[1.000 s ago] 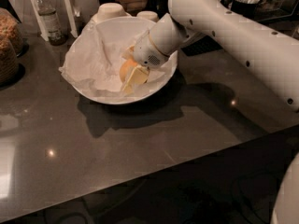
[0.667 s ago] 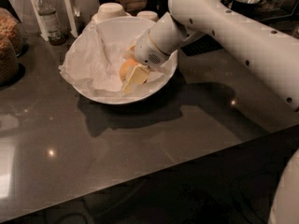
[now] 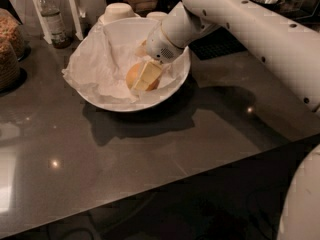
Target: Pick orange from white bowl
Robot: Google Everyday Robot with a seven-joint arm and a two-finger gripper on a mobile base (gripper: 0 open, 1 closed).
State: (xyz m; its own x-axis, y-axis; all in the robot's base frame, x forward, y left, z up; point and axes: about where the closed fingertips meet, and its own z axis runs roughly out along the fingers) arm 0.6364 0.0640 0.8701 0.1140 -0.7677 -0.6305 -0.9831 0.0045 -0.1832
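The orange (image 3: 131, 77) lies in the white bowl (image 3: 172, 86), on the crumpled white paper (image 3: 95, 64) that lines it, right of the bowl's middle. My gripper (image 3: 144, 80) reaches down into the bowl from the upper right and sits right at the orange, covering its right half. Only the fruit's left side and lower edge show. The white arm (image 3: 240, 19) stretches from the right edge across the bowl's far rim.
The bowl stands on a dark glossy counter (image 3: 150, 149). Behind it are small upturned white bowls (image 3: 117, 10), a bottle (image 3: 50, 19) at the back left and a jar (image 3: 7, 54) at the left edge. The counter's front edge runs diagonally at lower right.
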